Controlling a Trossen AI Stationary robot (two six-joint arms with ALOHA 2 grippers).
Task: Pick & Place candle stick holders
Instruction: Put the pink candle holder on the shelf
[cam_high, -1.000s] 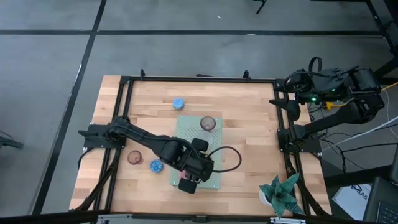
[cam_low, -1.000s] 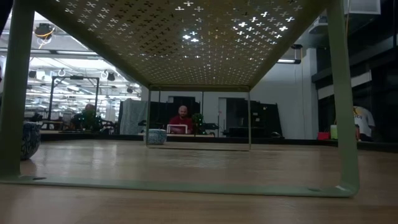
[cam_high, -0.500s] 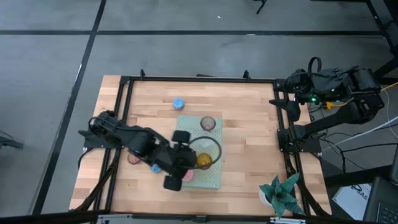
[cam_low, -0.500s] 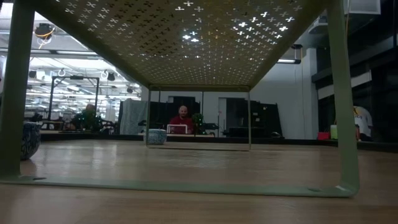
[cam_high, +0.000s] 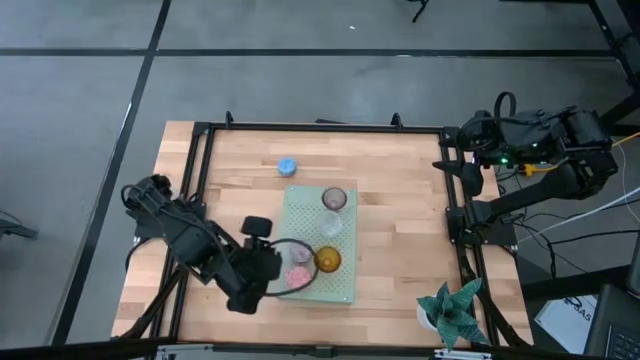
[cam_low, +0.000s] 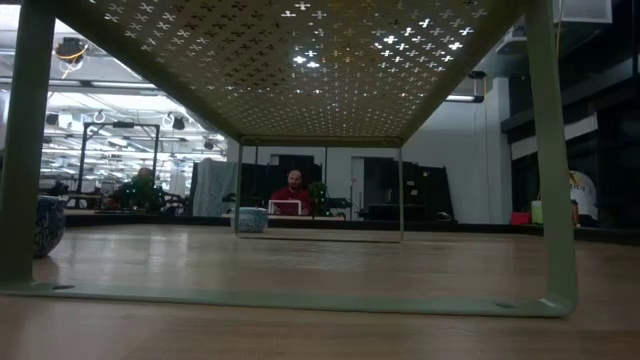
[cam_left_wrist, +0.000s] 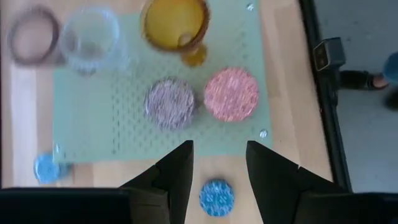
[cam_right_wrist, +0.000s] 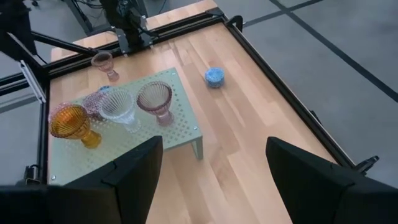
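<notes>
1. The left gripper (cam_left_wrist: 217, 163) hangs empty, fingers apart, over the desk's front-left area just off the green board (cam_high: 345, 290).
2. Five candle stick holders stand on the board, the pink one (cam_left_wrist: 231, 94) nearest (placing looks finished).
3. Next pick is likely the blue holder (cam_left_wrist: 216, 197) below: descend and close.
4. The right gripper (cam_right_wrist: 214, 163) waits open at the right edge.

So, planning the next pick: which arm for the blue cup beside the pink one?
Left, probably. The open left tool hangs over that blue cup; the right tool is parked at the table's far edge.
</notes>
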